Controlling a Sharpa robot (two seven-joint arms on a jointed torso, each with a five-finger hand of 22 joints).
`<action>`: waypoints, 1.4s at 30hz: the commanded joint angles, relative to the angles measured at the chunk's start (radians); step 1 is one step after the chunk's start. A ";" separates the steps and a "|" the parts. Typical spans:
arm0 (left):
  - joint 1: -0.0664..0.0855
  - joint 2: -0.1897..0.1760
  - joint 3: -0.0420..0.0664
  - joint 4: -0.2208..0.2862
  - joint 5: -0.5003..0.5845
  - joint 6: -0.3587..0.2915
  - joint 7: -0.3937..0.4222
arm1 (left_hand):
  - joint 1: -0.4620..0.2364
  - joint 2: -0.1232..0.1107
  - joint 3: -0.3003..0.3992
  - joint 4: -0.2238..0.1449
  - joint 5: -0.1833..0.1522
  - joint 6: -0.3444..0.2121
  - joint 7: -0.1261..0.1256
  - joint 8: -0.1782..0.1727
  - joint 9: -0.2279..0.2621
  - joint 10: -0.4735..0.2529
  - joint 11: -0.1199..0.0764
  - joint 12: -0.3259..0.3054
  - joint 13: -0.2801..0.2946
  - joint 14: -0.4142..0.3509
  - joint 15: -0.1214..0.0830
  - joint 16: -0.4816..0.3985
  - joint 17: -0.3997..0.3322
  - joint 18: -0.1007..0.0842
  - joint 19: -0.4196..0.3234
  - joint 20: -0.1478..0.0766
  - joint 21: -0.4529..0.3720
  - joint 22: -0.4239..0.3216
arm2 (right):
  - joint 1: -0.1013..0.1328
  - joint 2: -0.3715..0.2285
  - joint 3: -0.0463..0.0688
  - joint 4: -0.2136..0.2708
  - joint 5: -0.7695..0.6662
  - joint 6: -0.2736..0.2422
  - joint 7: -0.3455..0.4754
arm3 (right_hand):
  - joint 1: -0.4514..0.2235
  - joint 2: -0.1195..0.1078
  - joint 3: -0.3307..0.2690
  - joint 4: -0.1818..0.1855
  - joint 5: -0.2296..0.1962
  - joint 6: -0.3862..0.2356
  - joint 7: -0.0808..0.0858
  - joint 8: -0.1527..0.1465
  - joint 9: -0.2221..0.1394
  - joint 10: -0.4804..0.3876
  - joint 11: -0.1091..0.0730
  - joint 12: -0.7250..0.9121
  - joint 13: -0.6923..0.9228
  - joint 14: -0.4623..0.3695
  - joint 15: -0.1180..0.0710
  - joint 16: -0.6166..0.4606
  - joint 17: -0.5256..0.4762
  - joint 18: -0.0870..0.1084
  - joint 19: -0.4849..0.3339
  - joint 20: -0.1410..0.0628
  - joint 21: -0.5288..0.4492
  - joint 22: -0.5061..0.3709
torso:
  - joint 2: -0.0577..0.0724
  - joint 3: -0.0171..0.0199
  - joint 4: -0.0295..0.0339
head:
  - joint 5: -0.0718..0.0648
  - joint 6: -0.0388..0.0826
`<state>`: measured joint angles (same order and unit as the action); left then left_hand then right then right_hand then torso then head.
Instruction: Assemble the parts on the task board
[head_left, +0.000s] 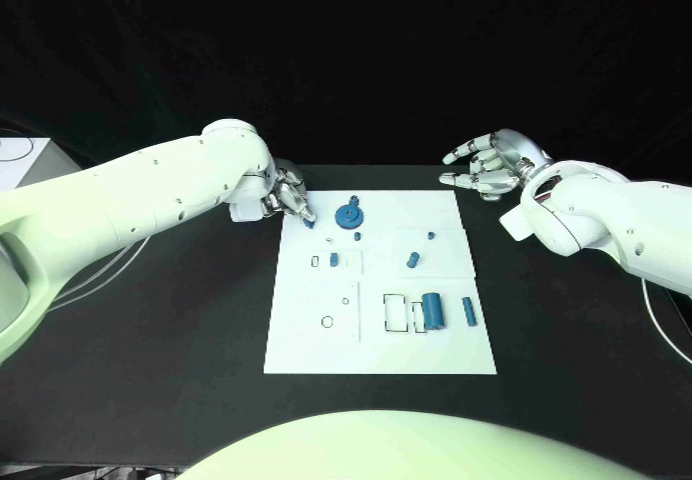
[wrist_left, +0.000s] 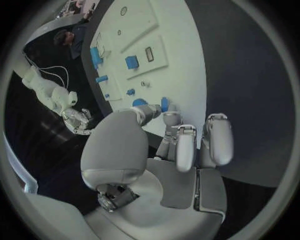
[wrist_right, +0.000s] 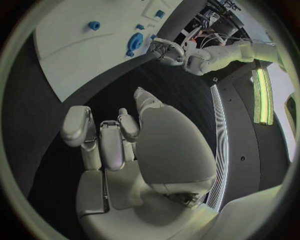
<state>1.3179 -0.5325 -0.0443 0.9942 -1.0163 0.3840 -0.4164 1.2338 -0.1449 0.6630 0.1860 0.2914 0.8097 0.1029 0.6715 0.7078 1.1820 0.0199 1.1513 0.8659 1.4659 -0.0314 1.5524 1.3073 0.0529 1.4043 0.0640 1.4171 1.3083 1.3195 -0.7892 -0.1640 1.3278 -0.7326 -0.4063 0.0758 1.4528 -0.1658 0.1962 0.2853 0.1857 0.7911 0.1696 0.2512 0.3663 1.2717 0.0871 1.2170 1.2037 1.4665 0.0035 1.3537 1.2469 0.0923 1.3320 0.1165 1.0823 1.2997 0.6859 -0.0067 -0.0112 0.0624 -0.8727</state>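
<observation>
Head view: the left hand (head_left: 283, 197) is reaching over the far-left corner of the task board (head_left: 381, 360), fingertips pinching a small blue part (head_left: 312, 224) that is mostly hidden. Just right of it the round blue gear-like part (head_left: 351, 215) is lying. The right hand (head_left: 490, 165) is hovering beyond the far-right corner, fingers loosely curled, holding nothing.

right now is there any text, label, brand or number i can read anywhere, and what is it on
None: no readable text in any view.
The task board carries only black outlines of slots and holes, no letters or numbers.
The blue parts, such as the round gear-like part and the cylinder, are unmarked.
The left hand and the right hand show no label or brand.
</observation>
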 joint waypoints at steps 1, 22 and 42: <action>0.001 -0.018 0.000 0.030 0.131 -0.071 -0.025 | -0.015 -0.005 0.170 -0.160 0.009 0.014 -0.007 0.010 0.068 0.012 -0.002 0.008 0.007 0.095 -0.010 0.005 0.242 0.006 0.010 0.000 0.006 0.036 | -0.001 -0.001 0.000 0.000 -0.002 0.015 0.007 | -0.012 -0.001 0.005 0.001 0.005 -0.007 0.003 0.006 0.001 -0.001 -0.002 -0.003 -0.001 0.012 0.004 -0.004 -0.001 0.010 -0.001 -0.003 -0.006 -0.002 | -0.002 0.0006 0.0007 | 0.000 0.000; -0.006 -0.220 -0.024 0.385 0.168 -0.424 -0.034 | -0.096 -0.058 0.232 -0.203 0.167 0.064 -0.034 0.042 0.071 0.101 -0.029 0.057 0.079 0.105 -0.036 0.018 0.263 -0.015 0.072 -0.025 0.064 0.121 | -0.003 -0.007 0.000 -0.017 0.015 -0.031 0.037 | -0.016 -0.007 0.048 0.002 0.021 -0.040 0.013 0.043 0.012 -0.298 0.008 -0.387 -0.378 -0.205 0.015 -0.435 -0.433 0.089 -0.253 0.008 -0.551 -0.305 | -0.016 -0.0017 0.0105 | 0.011 0.000; -0.022 -0.256 -0.075 0.498 0.035 -0.466 -0.064 | -0.098 -0.062 0.236 -0.208 0.170 0.071 -0.037 0.042 0.070 0.108 -0.032 0.059 0.082 0.105 -0.039 0.018 0.263 -0.017 0.077 -0.028 0.068 0.127 | -0.004 0.018 -0.002 -0.085 0.112 -0.053 0.125 | -0.046 -0.044 0.192 -0.053 0.028 -0.058 0.072 0.017 -0.037 -0.371 0.101 -0.910 -1.079 -0.526 0.149 -1.185 -0.832 0.089 -0.483 0.148 -1.021 -0.869 | -0.019 0.0003 0.0103 | 0.017 0.000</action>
<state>1.2961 -0.7918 -0.1205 1.4894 -0.9501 -0.0932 -0.4676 1.1351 -0.2122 0.7150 0.1640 0.4575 0.8638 0.0778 0.7119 0.7100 1.2821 -0.0127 1.2081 0.9496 1.4668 -0.0625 1.5676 1.3073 0.0529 1.4652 0.0396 1.4822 1.3078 1.3156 -0.7724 -0.1662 1.2444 -0.6529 -0.4554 0.1569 1.4122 -0.2095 0.3881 0.2342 0.2113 0.7294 0.1923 0.2681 0.3294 0.8980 0.1855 0.3079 0.1253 0.9435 0.1544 0.1700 0.4152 0.1717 0.8506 0.2651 0.0655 0.4316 0.6662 -0.0068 0.0001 0.0787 -0.8727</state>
